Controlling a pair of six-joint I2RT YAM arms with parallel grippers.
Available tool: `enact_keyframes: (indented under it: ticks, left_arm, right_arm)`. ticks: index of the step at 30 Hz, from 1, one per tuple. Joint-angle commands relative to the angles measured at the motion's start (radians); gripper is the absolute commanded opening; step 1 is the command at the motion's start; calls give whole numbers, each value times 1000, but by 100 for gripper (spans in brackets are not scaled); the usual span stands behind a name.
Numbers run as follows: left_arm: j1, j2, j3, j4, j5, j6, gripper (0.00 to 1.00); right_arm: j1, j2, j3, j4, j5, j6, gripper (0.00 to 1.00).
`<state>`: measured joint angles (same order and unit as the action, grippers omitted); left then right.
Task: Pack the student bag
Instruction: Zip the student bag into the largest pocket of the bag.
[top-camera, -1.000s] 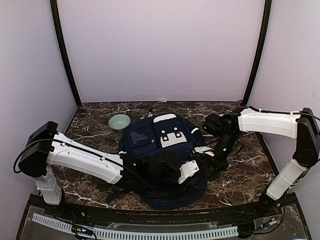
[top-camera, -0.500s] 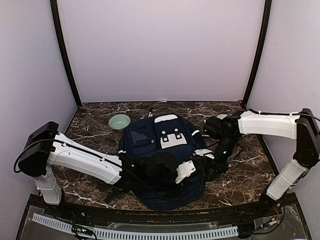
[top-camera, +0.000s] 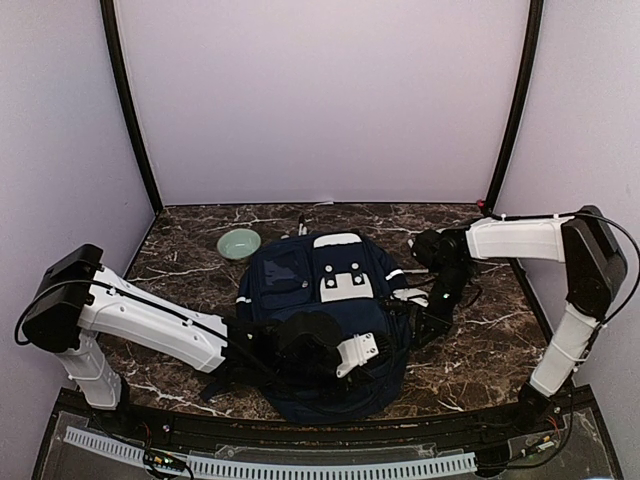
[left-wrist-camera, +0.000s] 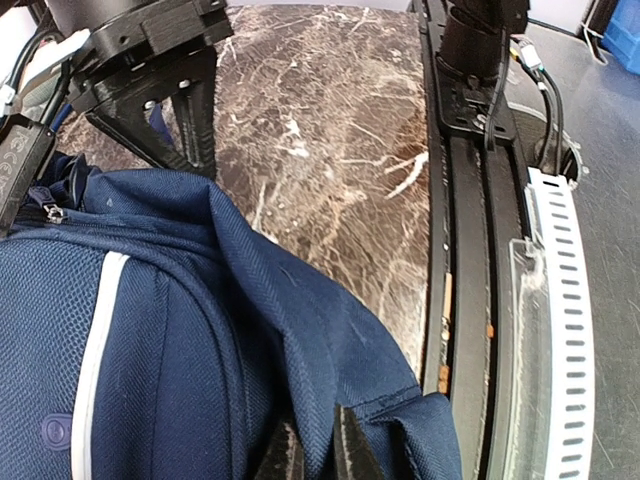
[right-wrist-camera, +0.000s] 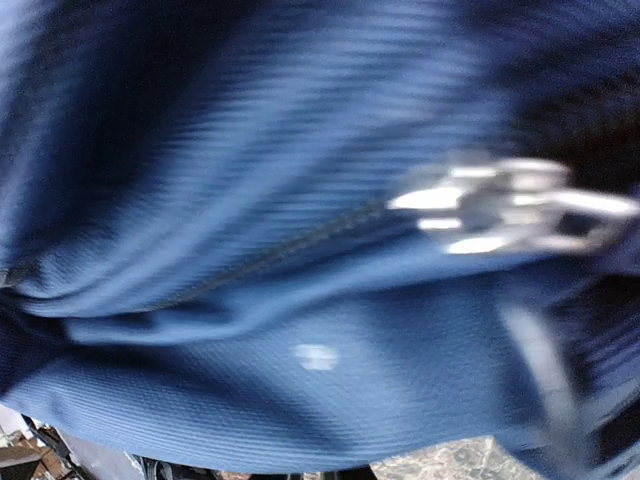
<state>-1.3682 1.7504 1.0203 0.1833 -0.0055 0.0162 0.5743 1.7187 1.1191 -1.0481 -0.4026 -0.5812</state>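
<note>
The student bag lies flat in the middle of the marble table, navy with white stripes and a white slotted patch. My left gripper is at the bag's near right corner. In the left wrist view the left gripper is shut, with a fold of the bag's fabric pinched between its dark fingers. My right gripper presses against the bag's right side. The right wrist view is filled by blurred bag cloth and a metal zipper pull, and cloth hides the right fingers.
A pale green bowl sits behind the bag at the back left. The black front rail and a slotted white cable duct run along the table's near edge, close to the bag's corner.
My left gripper has gone from open to shut on the bag's fabric, and its arm has drawn slightly toward the near left. The right forearm has swung back and the bag has shifted a little.
</note>
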Motion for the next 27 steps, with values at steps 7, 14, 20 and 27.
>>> enact_keyframes:
  ticks: [7,14,20,27]
  left_arm:
    - [-35,-74,-33,-86,81,33,0]
    - [-35,-69,-38,-82,75,42,0]
    - [-35,-70,-51,-76,62,45,0]
    - [-35,-103,-17,-123,38,34,19]
  right_arm:
    - [-34,71,83,137,81,85,0]
    - [-40,96,88,180,119,124,0]
    - [-44,99,79,187,122,129,4]
    - [-45,-35,59,70,86,64,28]
